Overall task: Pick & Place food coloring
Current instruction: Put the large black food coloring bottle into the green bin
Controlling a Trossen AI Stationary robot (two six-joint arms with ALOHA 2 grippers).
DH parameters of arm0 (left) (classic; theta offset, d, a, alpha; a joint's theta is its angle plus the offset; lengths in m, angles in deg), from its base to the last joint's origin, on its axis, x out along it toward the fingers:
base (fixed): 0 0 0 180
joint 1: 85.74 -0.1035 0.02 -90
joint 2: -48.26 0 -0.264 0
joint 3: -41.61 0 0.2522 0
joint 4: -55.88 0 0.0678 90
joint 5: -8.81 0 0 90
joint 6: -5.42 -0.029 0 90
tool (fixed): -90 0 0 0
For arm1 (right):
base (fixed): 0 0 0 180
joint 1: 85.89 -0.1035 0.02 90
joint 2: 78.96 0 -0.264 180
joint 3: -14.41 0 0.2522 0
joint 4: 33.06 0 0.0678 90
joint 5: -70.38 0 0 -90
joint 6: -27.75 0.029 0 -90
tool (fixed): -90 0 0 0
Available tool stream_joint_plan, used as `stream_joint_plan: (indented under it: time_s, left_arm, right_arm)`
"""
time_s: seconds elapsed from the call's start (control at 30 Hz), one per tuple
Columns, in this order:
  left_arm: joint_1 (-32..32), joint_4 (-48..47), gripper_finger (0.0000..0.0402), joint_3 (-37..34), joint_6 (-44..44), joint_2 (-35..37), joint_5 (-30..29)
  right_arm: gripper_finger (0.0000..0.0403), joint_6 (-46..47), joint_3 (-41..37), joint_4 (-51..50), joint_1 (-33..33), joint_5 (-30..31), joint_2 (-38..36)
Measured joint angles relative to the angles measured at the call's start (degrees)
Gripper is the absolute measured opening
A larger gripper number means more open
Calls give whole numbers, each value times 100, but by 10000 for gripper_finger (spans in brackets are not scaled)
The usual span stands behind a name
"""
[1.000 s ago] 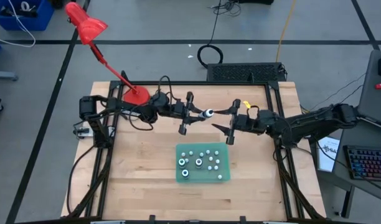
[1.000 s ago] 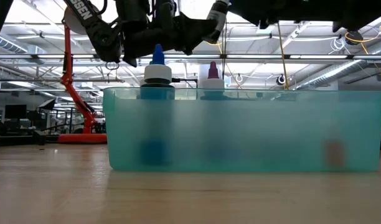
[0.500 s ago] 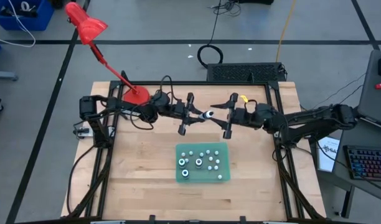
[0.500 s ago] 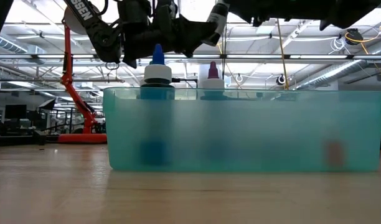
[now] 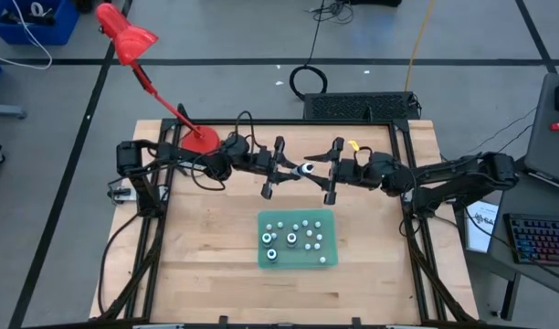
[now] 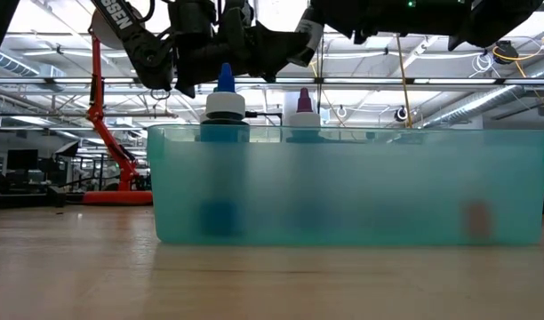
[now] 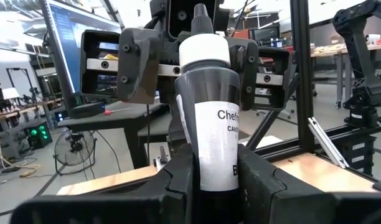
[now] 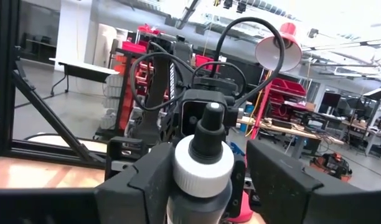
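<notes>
A dark food coloring bottle (image 5: pixel 303 169) with a white cap and black tip hangs above the table's far middle, with my left gripper (image 5: pixel 284 170) shut on it. My right gripper (image 5: pixel 332 171) faces it from the right, open, one finger on each side of the bottle's cap end (image 8: pixel 203 167). Several more food coloring bottles stand upright in the teal tray (image 5: pixel 327 219) near the table's middle. Among them a blue-topped one (image 6: pixel 225 96) and a purple-topped one (image 6: pixel 303 107) stick up over the rim. My left gripper pinches the bottle's lower body (image 7: pixel 210 177) between its two fingers (image 7: pixel 178 180). The fingers come level from the table's left and lie across the bottle. The bottle is clear of the table, steeply upright, its tip (image 7: pixel 200 14) leaning toward my right gripper. My right gripper has one finger (image 8: pixel 152 180) close against the white cap; whether it touches, I cannot tell.
A red desk lamp (image 5: pixel 138 55) stands with its base (image 5: pixel 199 140) at the table's far left. A black frame (image 5: pixel 400 155) borders the table. Bare wood (image 5: pixel 206 247) lies left of the tray and in front of it.
My right gripper has moved toward the table's left, up to the held bottle, so that its fingers now stand beside the bottle's cap end. The left gripper and the bottle have kept still.
</notes>
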Motion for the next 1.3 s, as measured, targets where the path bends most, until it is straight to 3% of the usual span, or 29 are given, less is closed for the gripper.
stream_joint_plan:
  time_s: [0.13, 0.23, 0.4, 0.47, 0.67, 0.83, 1.03, 1.3]
  left_arm:
    - [0, 3, 86, 0, -1, 0, 2]
    - [-2, 4, 86, 0, -39, 0, 10]
    - [9, -4, 87, 0, 114, 0, -59]
    - [11, -12, 118, 0, 368, 14, -51]
    - [-94, -409, 261, 10, 1193, 588, 198]
    - [-334, -2044, 337, 7, 1307, 1593, 445]
    - [-573, -3597, 382, 7, 749, 2548, -112]
    - [-577, -3788, 394, 4, 393, 2708, -223]
  right_arm:
    - [162, -28, 0, 10, -2, -3, 1]
    - [107, -100, 0, -40, -2, -34, 0]
    - [105, -205, 10, -154, -26, -391, -58]
    - [105, -141, 117, -572, -77, -437, -161]
    - [105, 82, 550, -2445, -534, -537, -346]
    - [105, 589, 857, -3223, -1133, -462, -370]
    - [105, 1155, 855, -3213, -1893, -167, -327]
    - [105, 1482, 1148, -2719, -2629, 127, 808]
